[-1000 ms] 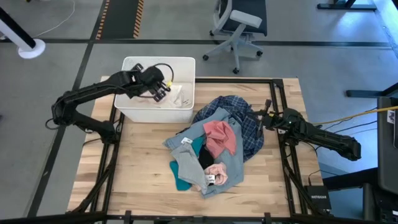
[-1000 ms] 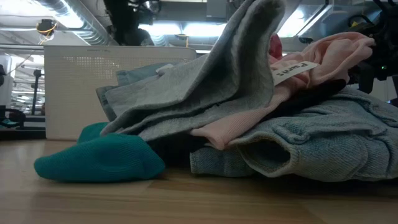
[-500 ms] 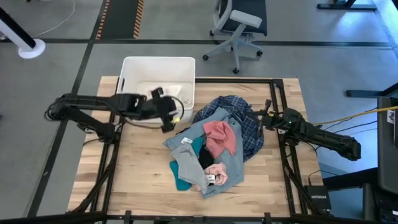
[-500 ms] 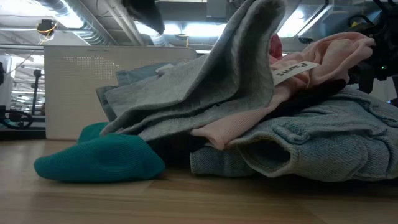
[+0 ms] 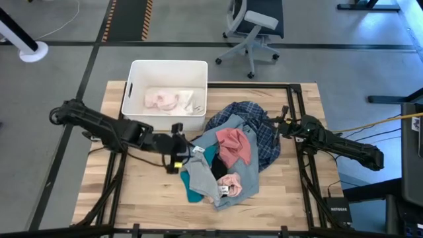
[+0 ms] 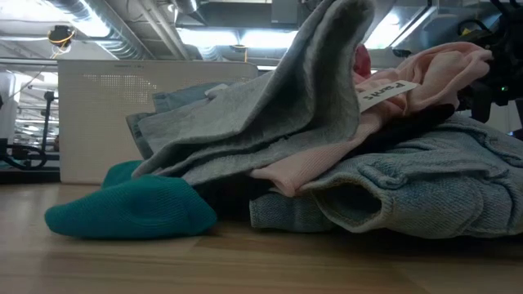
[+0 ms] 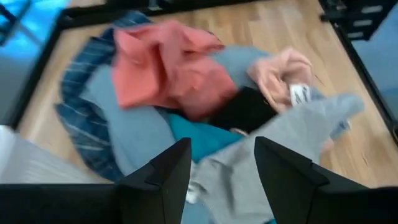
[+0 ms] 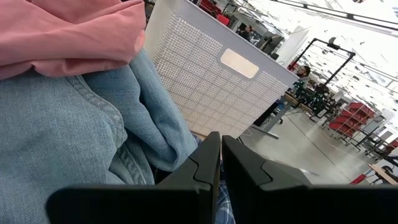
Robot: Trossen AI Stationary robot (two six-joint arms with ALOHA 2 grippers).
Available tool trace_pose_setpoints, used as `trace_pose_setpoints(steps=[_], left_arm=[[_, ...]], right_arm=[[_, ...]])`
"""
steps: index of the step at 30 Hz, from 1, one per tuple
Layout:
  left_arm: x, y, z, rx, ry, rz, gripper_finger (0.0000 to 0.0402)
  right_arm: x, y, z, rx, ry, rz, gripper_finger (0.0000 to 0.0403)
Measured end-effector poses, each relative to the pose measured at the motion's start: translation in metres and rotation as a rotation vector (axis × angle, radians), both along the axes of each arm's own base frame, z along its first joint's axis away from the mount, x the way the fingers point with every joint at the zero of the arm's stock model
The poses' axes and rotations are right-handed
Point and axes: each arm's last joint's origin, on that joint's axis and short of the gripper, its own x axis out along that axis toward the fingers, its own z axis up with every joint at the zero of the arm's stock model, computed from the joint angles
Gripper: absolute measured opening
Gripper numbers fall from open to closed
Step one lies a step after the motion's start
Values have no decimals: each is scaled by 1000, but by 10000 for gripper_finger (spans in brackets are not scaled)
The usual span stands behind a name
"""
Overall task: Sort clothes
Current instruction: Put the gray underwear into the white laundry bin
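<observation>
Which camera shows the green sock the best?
The low view: the teal sock lies right in front on the table, its whole toe showing. From the high view only its edge peeks out under the gray garment. The left wrist view shows a teal patch mid-pile. The right wrist view doesn't show it.

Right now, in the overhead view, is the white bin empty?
No: the white bin holds a pale pink piece with some white fabric beside it.
</observation>
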Motion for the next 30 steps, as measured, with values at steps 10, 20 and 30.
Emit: trace_pose_setpoints(steps=[10,20,30], left_arm=[[7,-10,-57,-44,124,28,173],[37,-20,-102,5,200,-13,173],[52,-12,-120,6,214,31,171]], right_arm=[[0,0,0,0,-1,0,35],[0,0,0,0,0,0,35],[0,0,0,0,0,0,35]])
